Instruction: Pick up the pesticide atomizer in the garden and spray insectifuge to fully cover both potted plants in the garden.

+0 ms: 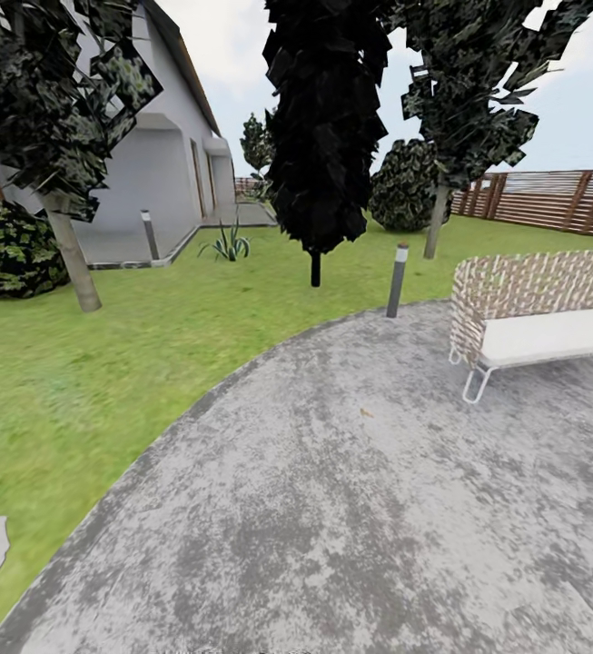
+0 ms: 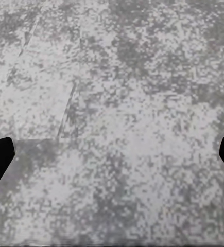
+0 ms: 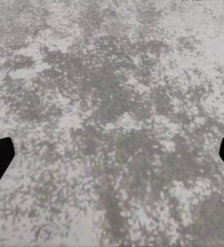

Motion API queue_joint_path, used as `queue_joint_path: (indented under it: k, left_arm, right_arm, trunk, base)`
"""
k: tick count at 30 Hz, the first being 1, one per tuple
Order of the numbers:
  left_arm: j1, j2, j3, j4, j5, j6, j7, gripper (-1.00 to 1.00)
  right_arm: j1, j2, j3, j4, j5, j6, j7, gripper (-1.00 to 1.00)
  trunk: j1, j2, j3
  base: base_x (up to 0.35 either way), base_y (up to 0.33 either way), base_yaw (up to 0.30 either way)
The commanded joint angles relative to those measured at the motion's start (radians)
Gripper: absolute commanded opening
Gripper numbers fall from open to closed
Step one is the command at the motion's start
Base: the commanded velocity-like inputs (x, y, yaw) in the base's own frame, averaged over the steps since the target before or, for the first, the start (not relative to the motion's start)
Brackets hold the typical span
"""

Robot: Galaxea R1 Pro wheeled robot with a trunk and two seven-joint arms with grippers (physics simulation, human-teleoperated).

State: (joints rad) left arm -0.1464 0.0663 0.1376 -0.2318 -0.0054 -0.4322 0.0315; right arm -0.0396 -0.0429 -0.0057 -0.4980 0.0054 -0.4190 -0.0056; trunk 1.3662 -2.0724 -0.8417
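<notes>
Looked all over for writing, found nothing readable: no labels, brands, numbers or signs on the wicker bench [image 1: 537,313], the house wall [image 1: 151,173] or the fence [image 1: 559,200] behind that bench.

Wicker bench [image 1: 539,313] with white cushion at patio's [image 1: 350,509] right edge. Bollard lamp [image 1: 396,280] at patio's far rim; second bollard [image 1: 150,234] by house [image 1: 151,173]. Dark conifer [image 1: 323,127] on grass behind. Spiky plant [image 1: 228,243] near house. Slatted fence [image 1: 559,198] far right.
</notes>
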Motion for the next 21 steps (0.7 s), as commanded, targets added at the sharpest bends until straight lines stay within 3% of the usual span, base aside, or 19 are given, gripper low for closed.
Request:
queue_joint_path:
  k: [1,21]
  left_arm:
    - [-0.001,0.0,0.0,0.001,-0.001,-0.003,0.002,1.0]
    - [-0.001,0.004,0.002,-0.003,-0.001,-0.003,0.004,1.0]
  right_arm:
    - [0.0,0.0,0.0,0.0,0.001,-0.003,-0.001,1.0]
    - [0.0,0.0,0.0,0.0,0.001,-0.003,-0.001,1.0]
  trunk:
    - [0.004,-0.008,-0.005]
    - [0.08,-0.148,-0.084]
  base:
    - [0.0,0.0,0.271]
    - [0.0,0.0,0.268]
